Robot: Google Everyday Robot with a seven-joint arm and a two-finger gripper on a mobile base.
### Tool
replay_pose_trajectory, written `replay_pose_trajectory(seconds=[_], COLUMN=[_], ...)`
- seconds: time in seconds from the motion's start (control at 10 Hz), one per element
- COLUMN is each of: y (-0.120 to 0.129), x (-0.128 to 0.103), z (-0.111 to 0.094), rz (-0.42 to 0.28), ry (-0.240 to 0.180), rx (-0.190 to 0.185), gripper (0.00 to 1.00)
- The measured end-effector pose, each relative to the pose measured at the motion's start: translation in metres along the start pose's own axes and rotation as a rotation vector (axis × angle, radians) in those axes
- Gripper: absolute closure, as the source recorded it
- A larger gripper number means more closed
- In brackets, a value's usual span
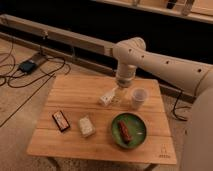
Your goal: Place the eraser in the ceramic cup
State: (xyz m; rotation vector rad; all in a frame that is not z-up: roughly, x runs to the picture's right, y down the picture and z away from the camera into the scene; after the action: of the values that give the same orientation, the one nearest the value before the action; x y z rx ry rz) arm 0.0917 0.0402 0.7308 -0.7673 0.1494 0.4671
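Observation:
The eraser, a small flat black block with an orange-red and white face, lies near the left front of the wooden table. The ceramic cup, small and whitish, stands upright at the table's back right. My gripper hangs from the cream arm over the back middle of the table, between a white carton and the cup, far from the eraser.
A pale cream block lies right of the eraser. A green plate with a brown bar on it sits at the front right. Cables and a black box lie on the floor at left.

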Motion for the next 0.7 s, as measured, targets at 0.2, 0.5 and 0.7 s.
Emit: replay_pose_trajectory(seconds=[0.2, 0.5, 0.7], y=[0.0000, 0.0001, 0.0095], x=[0.0000, 0.0000, -0.0057], z=[0.0000, 0.0000, -0.0035], rz=[0.000, 0.000, -0.004], ry=[0.000, 0.000, -0.001], rx=[0.000, 0.000, 0.007], gripper=[0.20, 0.20, 0.20])
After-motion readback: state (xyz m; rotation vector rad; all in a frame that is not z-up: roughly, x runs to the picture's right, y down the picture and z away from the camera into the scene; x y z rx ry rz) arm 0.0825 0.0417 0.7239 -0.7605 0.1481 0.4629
